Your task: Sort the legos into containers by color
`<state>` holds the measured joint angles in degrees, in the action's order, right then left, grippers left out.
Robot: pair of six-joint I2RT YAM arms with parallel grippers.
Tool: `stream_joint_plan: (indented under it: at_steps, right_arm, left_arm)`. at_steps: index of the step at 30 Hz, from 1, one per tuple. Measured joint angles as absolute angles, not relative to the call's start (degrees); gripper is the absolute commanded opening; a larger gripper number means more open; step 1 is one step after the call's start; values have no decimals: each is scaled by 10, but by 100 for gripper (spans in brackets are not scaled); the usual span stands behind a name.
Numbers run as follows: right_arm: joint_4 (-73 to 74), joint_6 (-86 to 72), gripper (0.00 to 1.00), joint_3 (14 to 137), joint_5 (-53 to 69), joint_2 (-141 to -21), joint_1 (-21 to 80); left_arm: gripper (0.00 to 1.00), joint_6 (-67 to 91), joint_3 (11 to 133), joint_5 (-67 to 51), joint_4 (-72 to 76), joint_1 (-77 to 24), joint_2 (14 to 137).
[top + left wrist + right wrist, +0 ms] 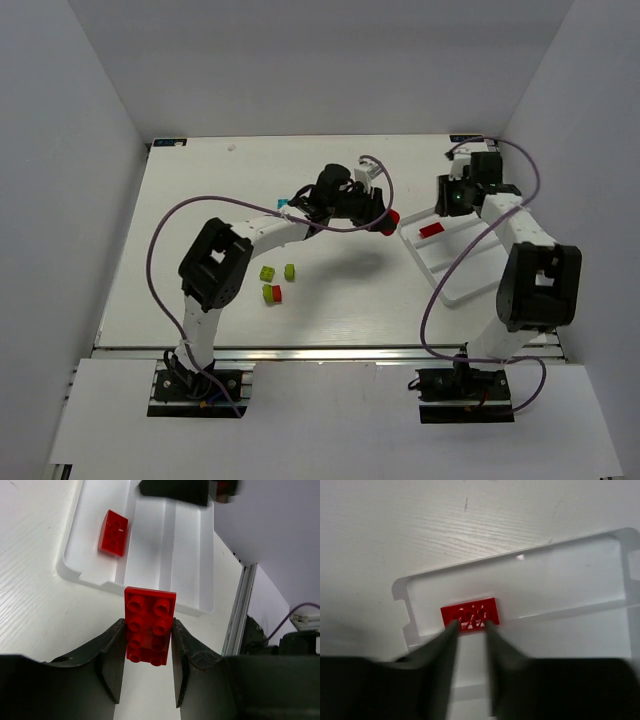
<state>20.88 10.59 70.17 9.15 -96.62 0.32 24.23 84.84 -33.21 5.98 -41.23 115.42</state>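
The left fingers (112,655) are clenched on a red lego (149,627), pinching its long sides. Only its near half sits between the pads, and the rest juts out past the tips. Just ahead of those tips lies the white tray (70,571), and ahead and to their left a second red lego (113,532) rests flat in the end compartment. The right fingers (445,645) are parted and grip nothing, blurred, their tips over that same brick's near edge. The loose legos (271,293), lime green and red, sit on the desk (200,200) well behind the left fingers. The main risk I see is aim. The held brick lines up more with the neighbouring compartment than with the red one, so letting go here would likely missort it or catch it on a divider. Released short, it would fall outside the tray's near wall. With so little brick clamped it could pivot. Both sets of fingers are close together, so they might collide.
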Motion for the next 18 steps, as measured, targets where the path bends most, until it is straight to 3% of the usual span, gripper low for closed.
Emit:
stream_joint_plan:
  at_steps: [1,11,14,17,18]
  right_arm:
    - [207,97,0,697,100,-947,-10]
    - [132,-16,0,588,255,-650,-154]
    - [120,-27,0,557,312,-638,-165]
    - [129,-29,8,538,350,-654,-180]
    - [132,-30,10,534,361,-658,-184]
  left_arm:
    - [3,251,859,-331,70,-417,1171]
    - [10,310,1055,-311,124,-452,1374]
    - [22,317,1102,-298,123,-458,1414]
    - [50,322,1125,-280,121,-462,1436]
    - [53,322,1130,-275,120,-463,1440]
